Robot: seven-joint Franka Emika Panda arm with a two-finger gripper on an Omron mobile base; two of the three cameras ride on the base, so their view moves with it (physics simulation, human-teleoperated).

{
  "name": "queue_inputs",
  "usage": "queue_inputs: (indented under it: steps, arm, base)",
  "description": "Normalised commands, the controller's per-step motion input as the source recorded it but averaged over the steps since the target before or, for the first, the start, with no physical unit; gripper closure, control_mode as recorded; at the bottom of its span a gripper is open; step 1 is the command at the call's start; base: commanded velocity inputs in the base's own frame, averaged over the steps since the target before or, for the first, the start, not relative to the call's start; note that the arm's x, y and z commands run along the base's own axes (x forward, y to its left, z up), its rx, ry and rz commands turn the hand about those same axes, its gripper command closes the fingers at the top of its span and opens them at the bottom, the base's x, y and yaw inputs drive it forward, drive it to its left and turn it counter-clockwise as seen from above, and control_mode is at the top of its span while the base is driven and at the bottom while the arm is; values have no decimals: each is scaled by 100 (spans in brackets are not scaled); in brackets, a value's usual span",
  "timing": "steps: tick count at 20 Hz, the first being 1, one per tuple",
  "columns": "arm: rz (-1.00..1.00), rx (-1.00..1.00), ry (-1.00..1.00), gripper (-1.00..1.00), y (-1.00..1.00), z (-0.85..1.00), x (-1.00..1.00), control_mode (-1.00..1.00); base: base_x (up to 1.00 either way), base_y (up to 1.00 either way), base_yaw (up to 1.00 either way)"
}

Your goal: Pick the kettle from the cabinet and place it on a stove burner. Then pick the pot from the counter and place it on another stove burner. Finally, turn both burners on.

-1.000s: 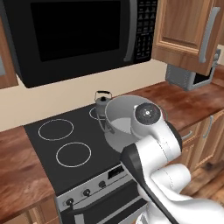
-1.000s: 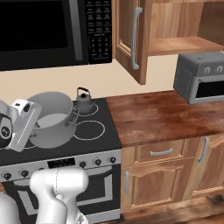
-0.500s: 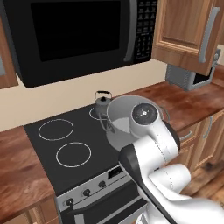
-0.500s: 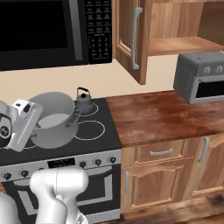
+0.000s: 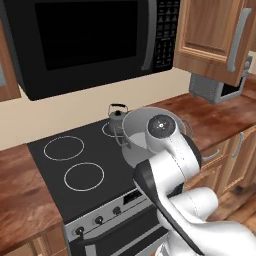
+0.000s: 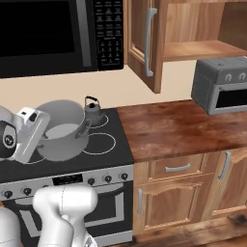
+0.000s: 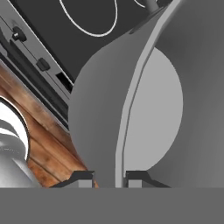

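Pot: we saw the pot [image 6: 60, 129], wide, light grey, straight-sided, with a small loop handle, tilted above the cooktop [image 5: 85, 170], over its right front burner.
Grip: in the hand view the gripper [image 7: 110, 177] pinched the pot's rim, one finger inside the wall and one outside, jaws narrowed onto the thin steel.
Kettle: we saw the kettle [image 6: 92, 112], small and dark with an arched handle, upright on the cooktop's right rear burner, just behind the pot.
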Motion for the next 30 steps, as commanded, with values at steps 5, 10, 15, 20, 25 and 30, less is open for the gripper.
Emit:
queue_inputs:
  steps: [5, 10, 15, 20, 25, 30]
  arm:
    - [0, 0, 0, 100, 0, 0, 31, -100]
    - [0, 0, 0, 100, 0, 0, 27, -100]
    - [-1, 0, 0, 100, 0, 0, 23, -100]
    - [-3, 0, 0, 100, 0, 0, 18, -100]
    - [-4, 0, 0, 100, 0, 0, 22, -100]
    - [-4, 0, 0, 100, 0, -3, 29, -100]
  base:
    - [0, 0, 0]
    - [0, 0, 0]
    - [0, 0, 0]
    - [0, 0, 0]
    - [0, 0, 0]
    - [0, 0, 0]
